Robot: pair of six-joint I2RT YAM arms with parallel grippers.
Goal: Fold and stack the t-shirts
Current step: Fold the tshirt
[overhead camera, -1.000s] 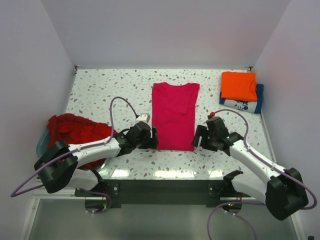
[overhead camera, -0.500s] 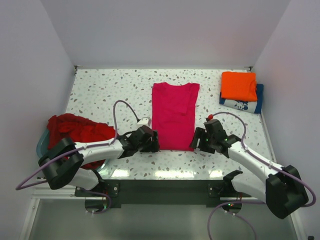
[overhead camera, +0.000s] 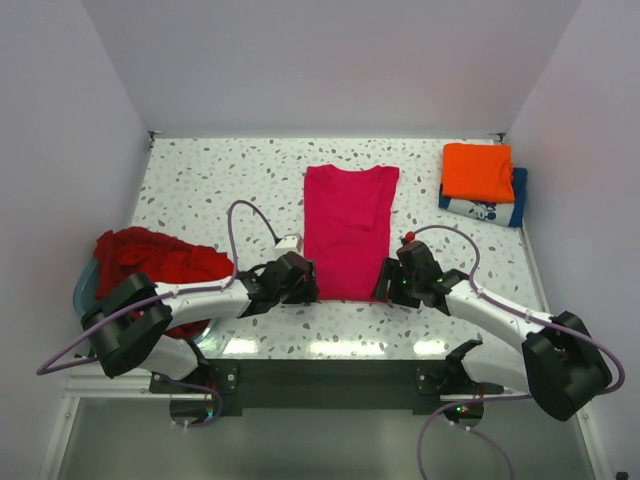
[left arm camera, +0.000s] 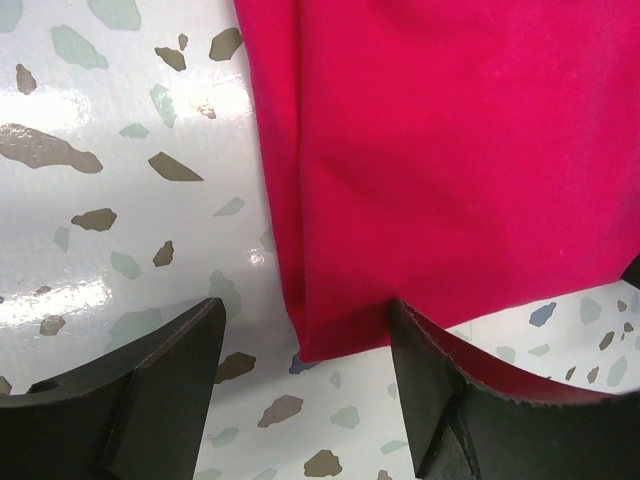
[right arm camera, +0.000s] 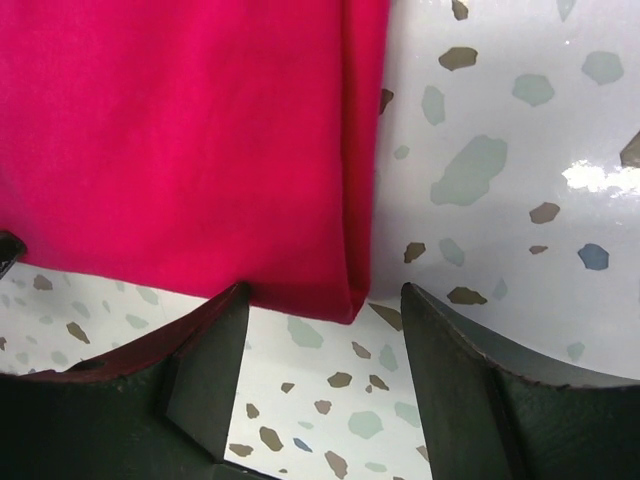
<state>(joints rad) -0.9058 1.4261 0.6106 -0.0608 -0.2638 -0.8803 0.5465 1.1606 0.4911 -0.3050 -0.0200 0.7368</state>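
Poised with left gripper (left arm camera: 305, 325) and right gripper (right arm camera: 322, 300) spread wide astride the near hem corners of the flat magenta-pink t-shirt (overhead camera: 348, 225), risking a top-layer-only pinch and a lopsided fold.

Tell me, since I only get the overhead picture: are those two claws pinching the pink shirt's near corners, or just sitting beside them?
Observer: The left wrist camera shows the left gripper open. Its fingers sit on either side of the magenta shirt at its near-left corner, not pinching it.
Operator: And the other claw?
Observer: It's the same on the right wrist camera. The right gripper is open and straddles the near-right corner.
Operator: Is that corner a single layer of cloth?
Observer: It doesn't look so. Close up, the shirt appears folded over along that side, so the cloth is doubled there.
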